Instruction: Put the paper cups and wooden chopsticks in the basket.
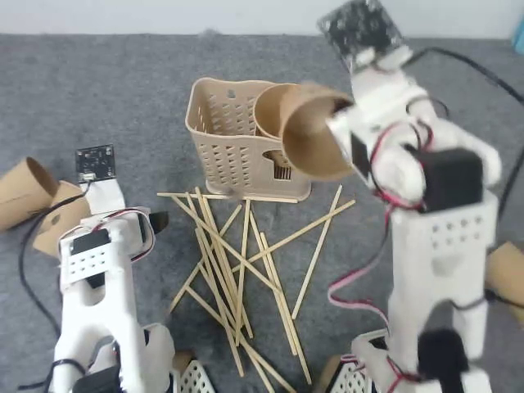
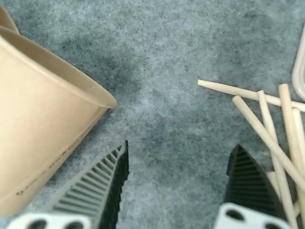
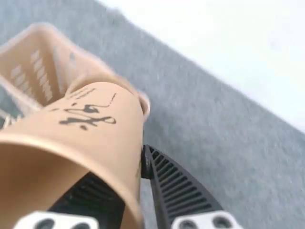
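Observation:
The beige slatted basket (image 1: 233, 139) stands at the middle back with one paper cup (image 1: 274, 110) leaning inside it. My right gripper (image 3: 140, 164) is shut on the wall of a second paper cup (image 1: 315, 135), held tilted in the air at the basket's right rim (image 3: 33, 67). Several wooden chopsticks (image 1: 237, 262) lie crossed on the grey mat in front of the basket. My left gripper (image 2: 178, 157) hangs open low over bare mat, with a lying paper cup (image 2: 43, 138) just beside one finger and chopstick ends (image 2: 267, 124) beside the other.
Two paper cups (image 1: 24, 192) (image 1: 65, 217) lie on their sides at the left edge by the left arm. Another cup (image 1: 508, 278) lies at the far right behind the right arm's base. Cables trail along both arms.

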You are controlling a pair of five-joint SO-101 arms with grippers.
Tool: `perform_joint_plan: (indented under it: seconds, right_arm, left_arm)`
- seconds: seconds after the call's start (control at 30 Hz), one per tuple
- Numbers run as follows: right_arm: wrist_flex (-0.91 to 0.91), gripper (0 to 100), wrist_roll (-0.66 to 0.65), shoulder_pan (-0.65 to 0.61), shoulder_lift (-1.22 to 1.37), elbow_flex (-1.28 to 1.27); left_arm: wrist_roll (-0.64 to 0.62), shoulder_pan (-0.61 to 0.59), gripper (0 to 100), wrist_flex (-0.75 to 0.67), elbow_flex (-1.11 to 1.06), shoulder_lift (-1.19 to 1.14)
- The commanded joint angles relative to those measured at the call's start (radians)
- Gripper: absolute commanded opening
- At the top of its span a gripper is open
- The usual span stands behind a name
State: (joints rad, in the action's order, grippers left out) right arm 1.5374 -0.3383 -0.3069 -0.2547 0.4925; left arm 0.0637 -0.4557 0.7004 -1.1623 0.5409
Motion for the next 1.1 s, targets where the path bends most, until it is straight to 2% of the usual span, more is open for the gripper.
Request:
perform_joint_plan:
  seconds: [0.0, 0.23, 0.5, 0.57, 0.77, 0.83, 1.07]
  right_arm:
    - [-0.05, 0.8, 0.021, -0.025, 0.096, 0.117]
    - [-0.036, 0.8, 0.021, -0.015, 0.3, 0.215]
    - [-0.001, 1.5, 0.02, -0.002, 0.383, 0.27]
    - [0.015, 6.6, 0.026, -0.002, 0.386, 0.275]
    - [0.05, 31.8, 0.026, -0.019, 0.381, 0.321]
    - [0.081, 33.6, 0.028, -0.019, 0.383, 0.393]
    - [0.254, 30.5, 0.028, -0.019, 0.383, 0.709]
  left_arm:
    - [0.011, 0.008, 32, -0.025, 0.008, 0.028]
    - [0.011, 0.008, 32, -0.025, 0.01, 0.028]
    - [0.011, 0.008, 32, -0.026, 0.01, 0.028]
    - [0.011, 0.008, 32, -0.026, 0.01, 0.028]
    - [0.011, 0.009, 32, -0.026, 0.01, 0.026]
    - [0.011, 0.009, 32, -0.026, 0.01, 0.026]
    - [0.011, 0.009, 32, -0.026, 0.01, 0.026]
